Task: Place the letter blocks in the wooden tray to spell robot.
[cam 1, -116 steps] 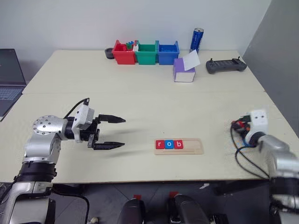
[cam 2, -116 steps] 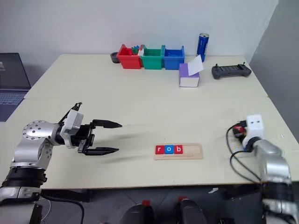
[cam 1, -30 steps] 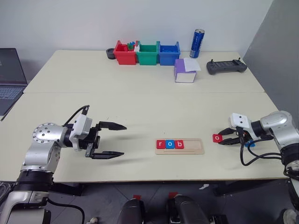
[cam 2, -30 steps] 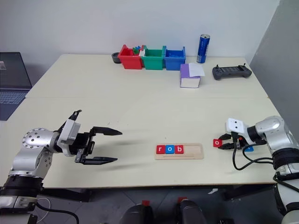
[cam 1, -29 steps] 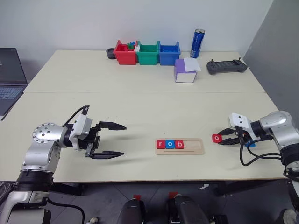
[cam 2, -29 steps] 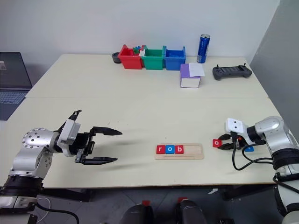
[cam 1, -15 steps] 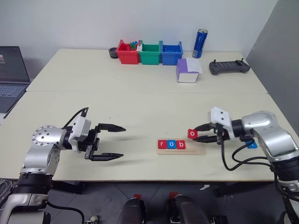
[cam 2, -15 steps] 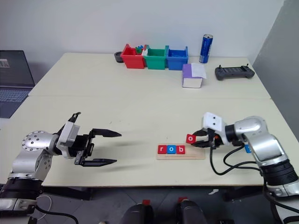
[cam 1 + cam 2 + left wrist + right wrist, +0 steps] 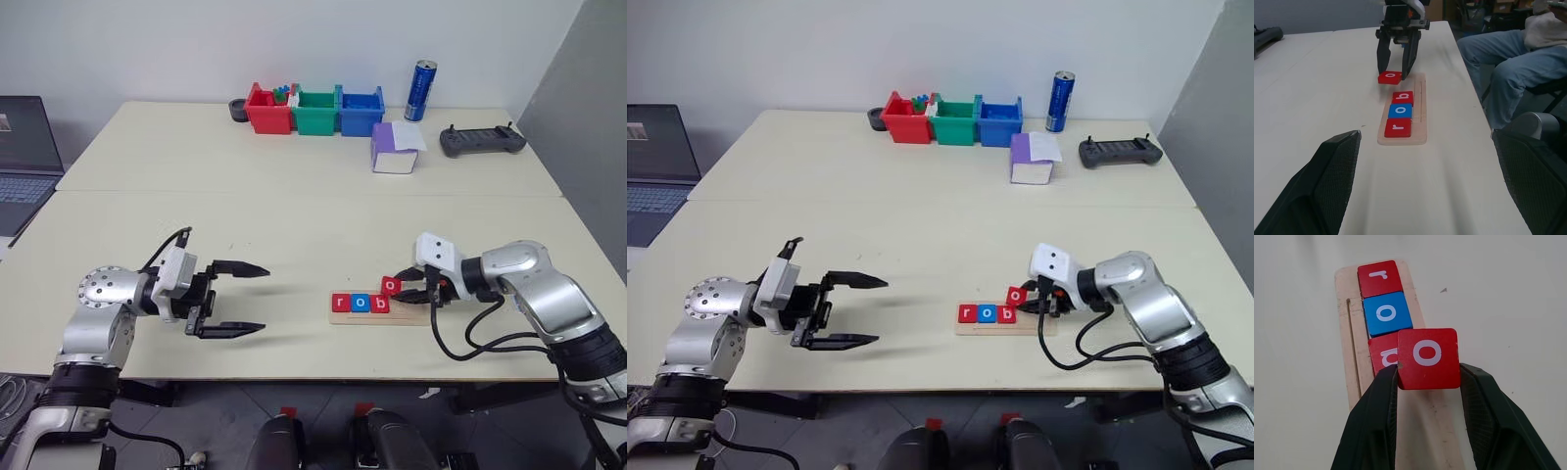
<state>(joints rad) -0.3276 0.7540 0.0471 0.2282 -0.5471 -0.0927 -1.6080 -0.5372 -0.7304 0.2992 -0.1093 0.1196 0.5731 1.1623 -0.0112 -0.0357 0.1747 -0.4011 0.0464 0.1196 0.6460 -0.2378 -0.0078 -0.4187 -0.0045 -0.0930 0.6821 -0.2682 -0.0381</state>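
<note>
My right fingers, clamping the red "o" tile, came over the wooden tray; lower it level beside "b". Left fingers open.

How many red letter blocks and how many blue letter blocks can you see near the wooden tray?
Red letter blocks: 3 (r, b, and the o held in the right tool)
Blue letter blocks: 1 (o)
Total: 4
</note>
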